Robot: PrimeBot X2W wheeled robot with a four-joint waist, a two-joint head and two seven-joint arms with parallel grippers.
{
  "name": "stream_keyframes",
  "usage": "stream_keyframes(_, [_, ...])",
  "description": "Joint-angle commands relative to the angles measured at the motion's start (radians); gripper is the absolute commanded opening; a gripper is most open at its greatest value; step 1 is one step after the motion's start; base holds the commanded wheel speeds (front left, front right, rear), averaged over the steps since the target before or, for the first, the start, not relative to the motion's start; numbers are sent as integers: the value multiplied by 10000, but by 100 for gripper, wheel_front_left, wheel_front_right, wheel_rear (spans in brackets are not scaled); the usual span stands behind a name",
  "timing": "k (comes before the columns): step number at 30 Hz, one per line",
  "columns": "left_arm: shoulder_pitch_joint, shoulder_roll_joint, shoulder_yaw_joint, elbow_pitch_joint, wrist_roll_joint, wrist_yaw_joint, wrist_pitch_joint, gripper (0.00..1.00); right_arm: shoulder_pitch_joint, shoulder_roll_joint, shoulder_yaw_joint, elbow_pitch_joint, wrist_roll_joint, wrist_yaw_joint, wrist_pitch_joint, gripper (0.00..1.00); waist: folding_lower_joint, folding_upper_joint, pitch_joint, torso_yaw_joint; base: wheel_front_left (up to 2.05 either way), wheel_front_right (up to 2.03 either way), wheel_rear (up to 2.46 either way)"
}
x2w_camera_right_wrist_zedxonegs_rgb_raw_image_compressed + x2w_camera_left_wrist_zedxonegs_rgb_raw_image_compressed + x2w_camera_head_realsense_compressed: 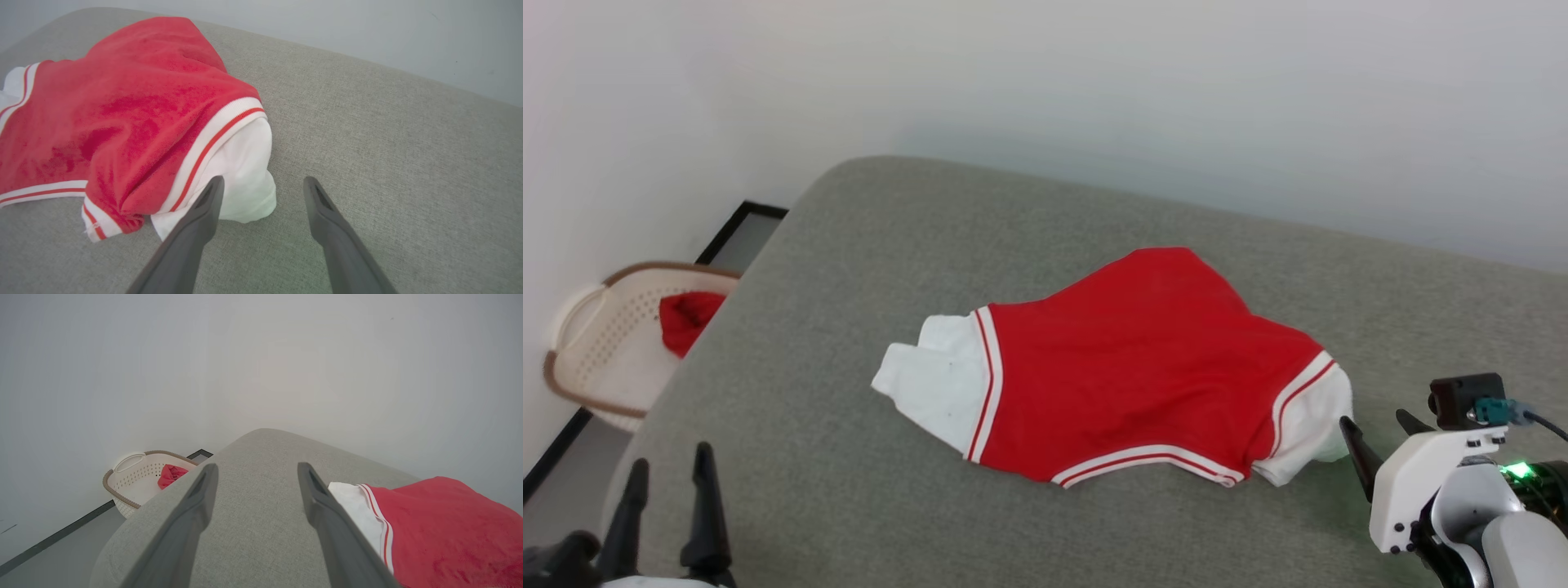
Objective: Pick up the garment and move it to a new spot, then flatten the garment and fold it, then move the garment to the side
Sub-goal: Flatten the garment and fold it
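Observation:
The garment (1127, 367), a bright red shirt with white sleeves and striped trim, lies loosely spread in the middle of the grey cushioned surface (980, 229). My right gripper (1380, 429) hovers open just right of its white right sleeve; in the right wrist view the garment (135, 118) sits left of the open gripper (263, 183), the sleeve beside the left finger. My left gripper (670, 461) stands open at the lower left, well apart from the shirt. In the left wrist view the garment (441, 531) shows to the right of the open gripper (257, 469).
A cream perforated basket (596, 343) stands on the floor left of the surface, with a small plain red cloth bundle (686, 318) inside; the basket (135, 477) also appears in the left wrist view. A pale wall rises behind. The surface's left edge drops off near my left gripper.

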Motion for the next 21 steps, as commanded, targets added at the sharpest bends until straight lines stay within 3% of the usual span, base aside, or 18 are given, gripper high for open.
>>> stream_keyframes(1, [-40,-90,52,13,100,-101,-40,100,-140,-5,7,46,14,0,65,100,0,-1,251,251,0,0,0])
stream_keyframes(21, [-987,-1873,825,574,1431,-1525,-28,100,-1422,-148,-14,2124,-352,0,1598,100,0,-1,1258,1100,0,0,0])
